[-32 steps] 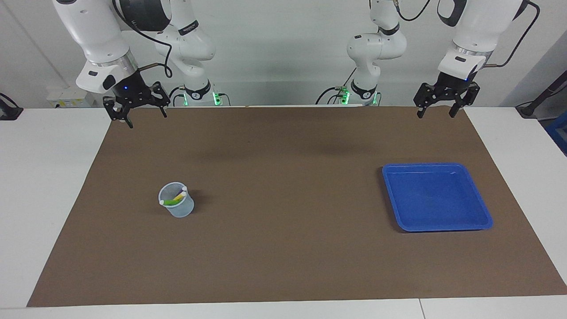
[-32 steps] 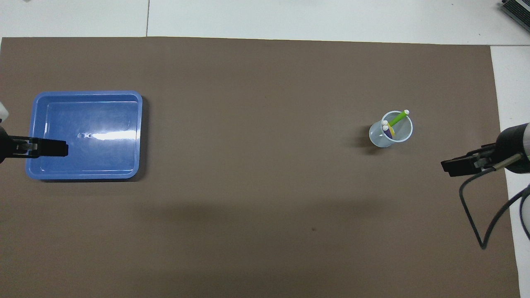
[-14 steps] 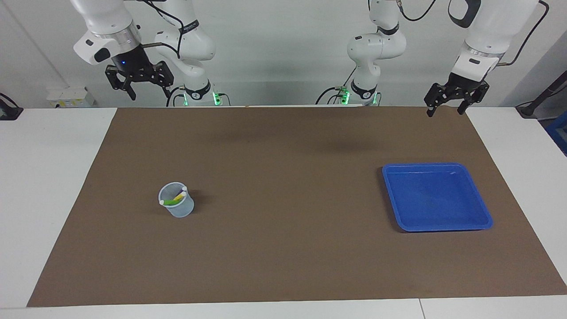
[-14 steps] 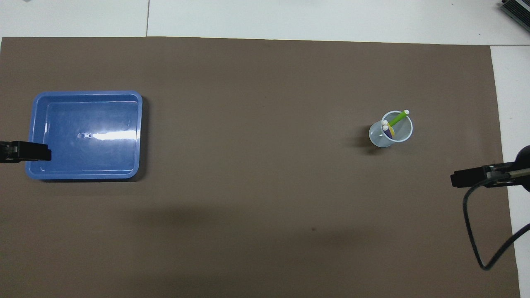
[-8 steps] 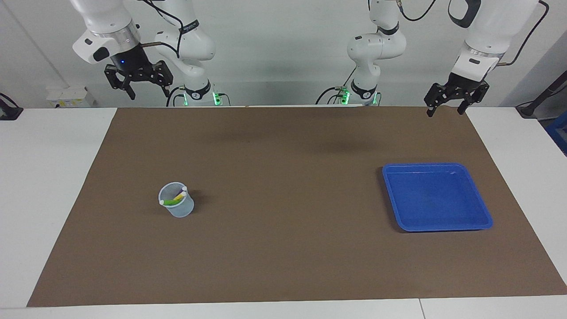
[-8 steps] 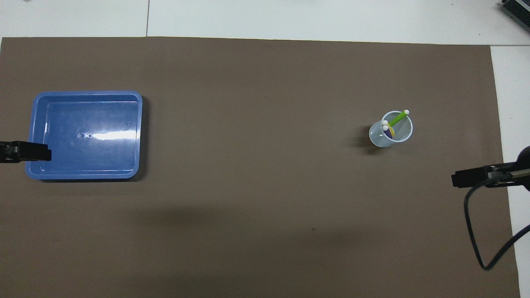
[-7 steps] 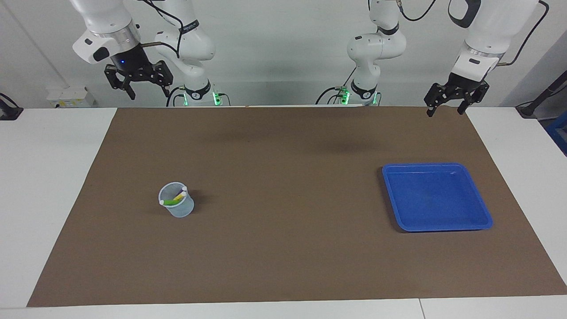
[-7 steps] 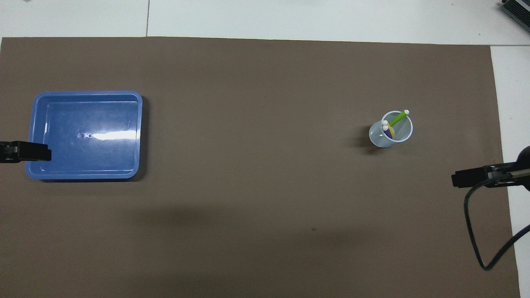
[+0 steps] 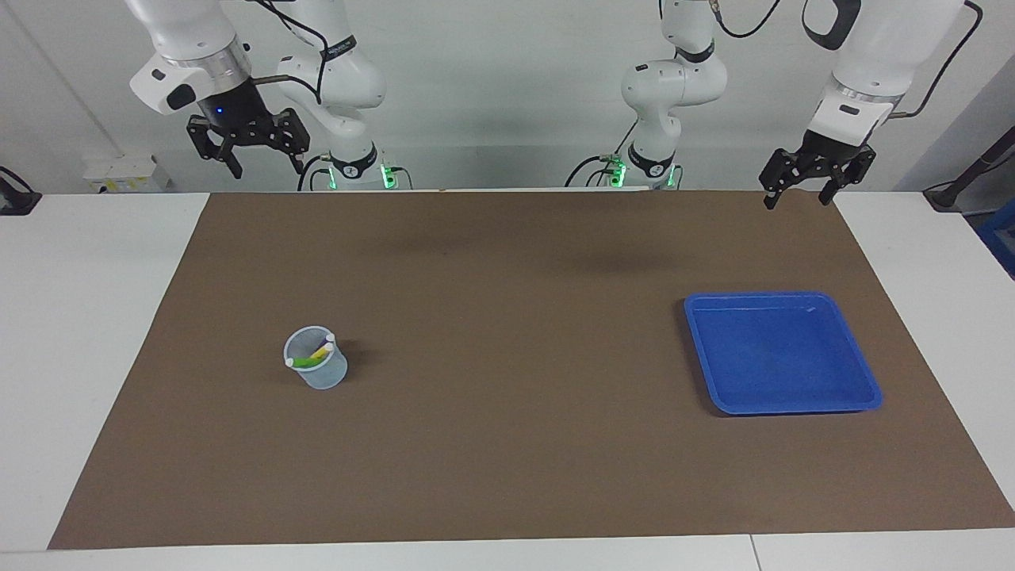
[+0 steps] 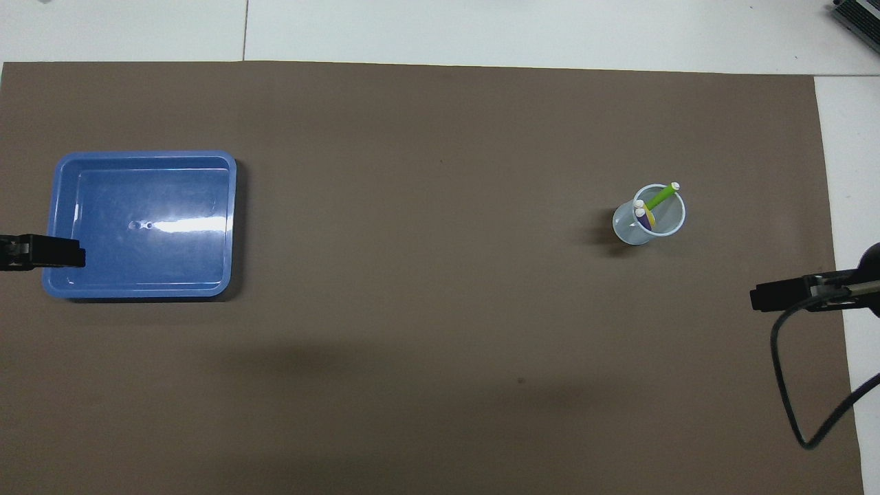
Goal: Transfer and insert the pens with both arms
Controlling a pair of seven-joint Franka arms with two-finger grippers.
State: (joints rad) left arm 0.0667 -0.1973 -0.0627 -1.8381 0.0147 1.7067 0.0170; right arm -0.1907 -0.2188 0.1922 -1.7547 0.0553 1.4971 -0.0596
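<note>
Pens (image 9: 315, 354) — green, yellow and purple, whitish cap ends up — stand together in the clear cup (image 9: 317, 369) on the brown mat (image 9: 507, 444), leaning against its rim; in the overhead view the green one tilts farthest out over the edge. We take the cup as our landmark.

The right hand (image 9: 246, 147) hangs high over the mat's robot-side edge, nearer the right arm's end of the table than the cup and well apart from it. Its fingers stand spread and it carries nothing. The left hand (image 9: 817, 176) hangs likewise, over the mat's side at the left arm's end, with the blue tray (image 9: 868, 388) lying below it, toward the table's middle; its fingers too are spread and bare. The tray shows no pens — we judge the insertion done and both arms waiting.

What could go wrong from here, in our judgement:
- The cup looks light and narrow-based, so any hand sweeping low beside it could tip it and spill all three pens.
- The leaning green pen loads one side of the rim; a knock to the table might roll the cup toward that side.
- A trailing cable (image 10: 790, 385) near the right hand could snag on a wide swing.
</note>
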